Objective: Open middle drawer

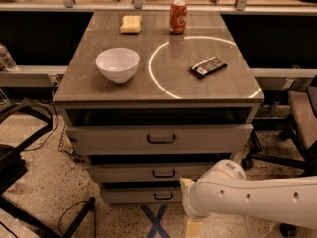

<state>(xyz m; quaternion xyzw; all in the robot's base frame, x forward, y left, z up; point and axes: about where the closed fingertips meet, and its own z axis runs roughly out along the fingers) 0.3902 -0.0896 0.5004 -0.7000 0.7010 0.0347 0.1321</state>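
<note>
The middle drawer (148, 172) is the low grey-brown front with a small dark bar handle (163, 173), between the taller top drawer (114, 140) and the lowest drawer (133, 196). A dark gap shows above its front. My gripper (189, 202) is at the end of the white arm (257, 200) that comes in from the lower right. It is low, in front of the cabinet's lower right part, just right of and below the middle drawer's handle, and does not touch the handle.
On the cabinet top (99, 90) are a white bowl (117, 64), a yellow sponge (130, 24), a red can (178, 16) and a dark snack bar (208, 67). A black stand (29, 192) is on the left and a chair (302, 118) on the right. Blue tape (156, 222) marks the floor.
</note>
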